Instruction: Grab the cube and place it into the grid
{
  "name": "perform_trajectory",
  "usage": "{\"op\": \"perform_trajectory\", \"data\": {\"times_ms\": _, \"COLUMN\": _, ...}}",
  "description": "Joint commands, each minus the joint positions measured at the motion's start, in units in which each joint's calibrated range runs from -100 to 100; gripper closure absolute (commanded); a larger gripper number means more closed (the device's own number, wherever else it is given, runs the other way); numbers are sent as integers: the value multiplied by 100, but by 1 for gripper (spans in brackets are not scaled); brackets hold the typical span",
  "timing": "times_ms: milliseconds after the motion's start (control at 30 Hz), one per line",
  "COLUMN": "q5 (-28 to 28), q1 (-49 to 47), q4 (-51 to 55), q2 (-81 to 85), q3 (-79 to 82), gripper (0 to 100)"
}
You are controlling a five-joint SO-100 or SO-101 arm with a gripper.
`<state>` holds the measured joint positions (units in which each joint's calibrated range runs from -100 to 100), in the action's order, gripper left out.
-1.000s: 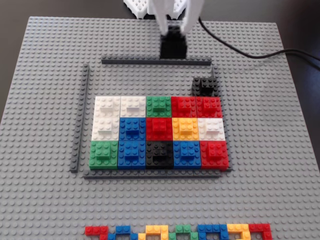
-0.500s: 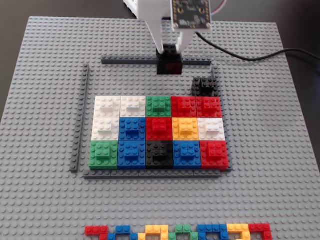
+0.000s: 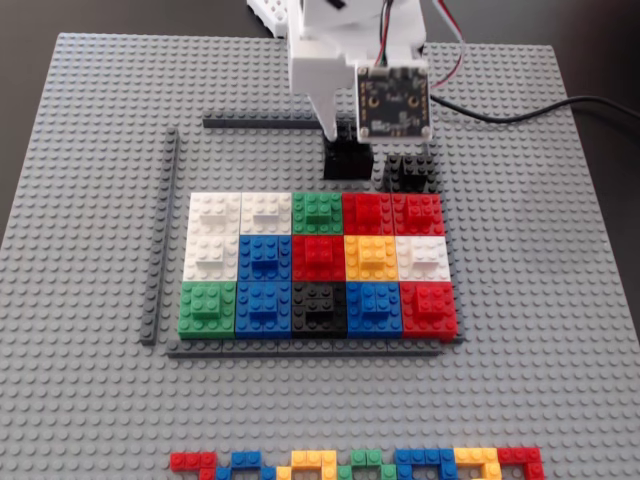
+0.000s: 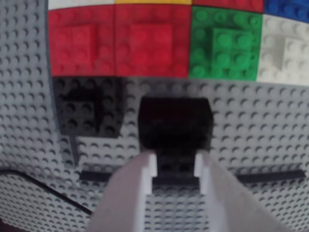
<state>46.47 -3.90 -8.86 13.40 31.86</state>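
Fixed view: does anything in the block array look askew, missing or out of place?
Mostly tidy. The grid of coloured square Lego blocks has three full rows seated straight. The oddity is its top row: a lone black square block sits at the right, the other slots bare. The white gripper holds a second black cube beside it.

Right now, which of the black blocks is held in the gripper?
The black block just above the grid's green top-row block, between the gripper fingers. The second sits loose at the grid's top right corner; the third fills the middle of the bottom row.
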Motion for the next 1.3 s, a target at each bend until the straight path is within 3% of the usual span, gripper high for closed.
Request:
{"op": "perform_trajectory", "data": {"times_ms": 0, "q5": -15, "q1": -92, "q4": -42, "q2": -102, "q3": -554, "gripper": 98}}
{"op": "perform_trajectory", "data": {"times_ms": 1267, "q5": -98, "q1": -210, "q4": -247, "q2": -601, "q3": -681, "gripper": 97}}
